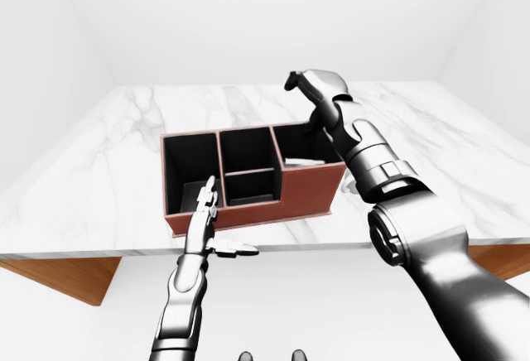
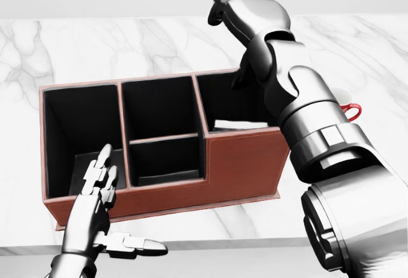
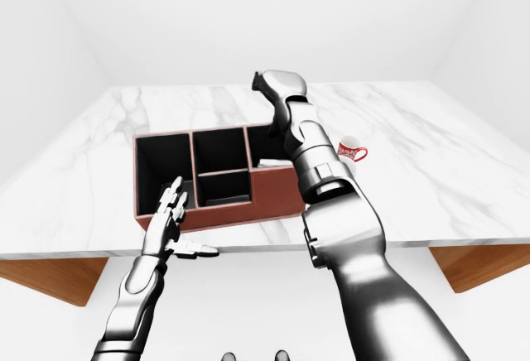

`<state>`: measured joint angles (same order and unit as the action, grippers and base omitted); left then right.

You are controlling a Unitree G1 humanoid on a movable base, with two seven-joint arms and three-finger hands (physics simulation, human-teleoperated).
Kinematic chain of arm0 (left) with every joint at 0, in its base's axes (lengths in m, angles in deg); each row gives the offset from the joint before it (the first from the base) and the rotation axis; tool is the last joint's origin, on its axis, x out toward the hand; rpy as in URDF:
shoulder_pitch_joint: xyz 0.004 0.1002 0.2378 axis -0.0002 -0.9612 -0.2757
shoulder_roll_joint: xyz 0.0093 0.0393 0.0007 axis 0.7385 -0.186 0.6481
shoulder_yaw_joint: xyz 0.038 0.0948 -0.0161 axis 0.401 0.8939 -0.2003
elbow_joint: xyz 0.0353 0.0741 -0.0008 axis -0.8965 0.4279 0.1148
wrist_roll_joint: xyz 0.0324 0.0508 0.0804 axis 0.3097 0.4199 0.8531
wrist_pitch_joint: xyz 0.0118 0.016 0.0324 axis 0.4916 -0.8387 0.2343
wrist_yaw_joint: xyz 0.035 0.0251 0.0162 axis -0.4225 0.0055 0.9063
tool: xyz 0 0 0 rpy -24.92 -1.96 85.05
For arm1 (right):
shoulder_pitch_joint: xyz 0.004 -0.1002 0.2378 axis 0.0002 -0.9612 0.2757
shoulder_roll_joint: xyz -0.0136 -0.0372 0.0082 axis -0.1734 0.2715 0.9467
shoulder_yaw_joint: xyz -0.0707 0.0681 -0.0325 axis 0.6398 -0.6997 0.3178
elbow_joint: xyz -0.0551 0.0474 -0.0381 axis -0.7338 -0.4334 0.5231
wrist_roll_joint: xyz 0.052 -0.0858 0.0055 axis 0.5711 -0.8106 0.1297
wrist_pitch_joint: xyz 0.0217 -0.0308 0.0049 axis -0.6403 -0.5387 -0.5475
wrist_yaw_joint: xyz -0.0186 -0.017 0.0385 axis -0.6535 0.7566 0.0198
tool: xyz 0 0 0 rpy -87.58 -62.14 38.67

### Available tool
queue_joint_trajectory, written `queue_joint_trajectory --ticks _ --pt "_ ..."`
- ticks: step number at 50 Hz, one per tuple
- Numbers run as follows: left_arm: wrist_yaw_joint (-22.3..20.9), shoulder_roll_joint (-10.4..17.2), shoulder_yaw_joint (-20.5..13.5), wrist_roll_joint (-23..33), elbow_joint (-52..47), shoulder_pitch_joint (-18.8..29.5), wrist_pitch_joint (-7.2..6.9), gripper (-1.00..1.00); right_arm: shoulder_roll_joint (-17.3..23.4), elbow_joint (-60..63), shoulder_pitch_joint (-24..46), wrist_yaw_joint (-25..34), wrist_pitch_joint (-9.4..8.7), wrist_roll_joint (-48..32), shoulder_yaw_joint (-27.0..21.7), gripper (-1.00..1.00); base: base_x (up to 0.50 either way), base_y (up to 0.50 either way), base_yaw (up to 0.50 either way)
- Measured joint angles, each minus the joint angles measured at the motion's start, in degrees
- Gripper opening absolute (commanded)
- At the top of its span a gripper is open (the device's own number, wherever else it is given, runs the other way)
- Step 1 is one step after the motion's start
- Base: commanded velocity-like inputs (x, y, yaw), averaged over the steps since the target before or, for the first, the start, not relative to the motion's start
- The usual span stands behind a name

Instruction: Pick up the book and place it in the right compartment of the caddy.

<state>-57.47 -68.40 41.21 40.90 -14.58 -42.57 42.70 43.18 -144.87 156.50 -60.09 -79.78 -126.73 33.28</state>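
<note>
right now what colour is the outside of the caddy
Reddish brown, with a black inside; the caddy shows best in the head view.

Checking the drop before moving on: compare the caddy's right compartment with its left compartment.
The right compartment holds the book, standing upright and pale inside it; the left compartment shows only a dark interior. The right hand is above the right compartment, open; the left hand stands open by the left one. Both belong to the same red-brown caddy.
</note>
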Motion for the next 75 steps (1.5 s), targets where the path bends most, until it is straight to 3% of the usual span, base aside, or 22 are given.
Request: queue_joint_trajectory --ticks 26,36,49,60,75 --pt "-0.19 -0.01 0.02 0.23 0.37 0.13 0.41 1.00 0.30 -1.01 0.59 -1.43 0.79 3.83 -0.24 1.00 0.00 0.00 0.00" --pt "-0.05 -0.02 0.01 0.31 0.15 0.13 0.20 1.00 0.97 3.72 -1.96 -0.85 0.23 5.39 -0.77 1.00 0.00 0.00 0.00" --pt "0.30 -0.07 0.02 0.46 -0.28 -0.06 -0.09 1.00 0.56 22.83 -11.50 4.26 -4.95 7.12 -1.74 1.00 0.00 0.00 0.00" --pt "0.60 -0.11 0.04 0.52 -0.42 -0.11 -0.15 1.00 0.60 40.36 -20.97 7.98 -4.95 8.55 -3.15 1.00 0.00 0.00 0.00" --pt "0.87 -0.12 -0.06 0.33 -0.83 -0.26 -0.31 1.00 0.08 71.62 -38.82 11.33 -4.95 17.73 -6.44 1.00 0.00 0.00 0.00"
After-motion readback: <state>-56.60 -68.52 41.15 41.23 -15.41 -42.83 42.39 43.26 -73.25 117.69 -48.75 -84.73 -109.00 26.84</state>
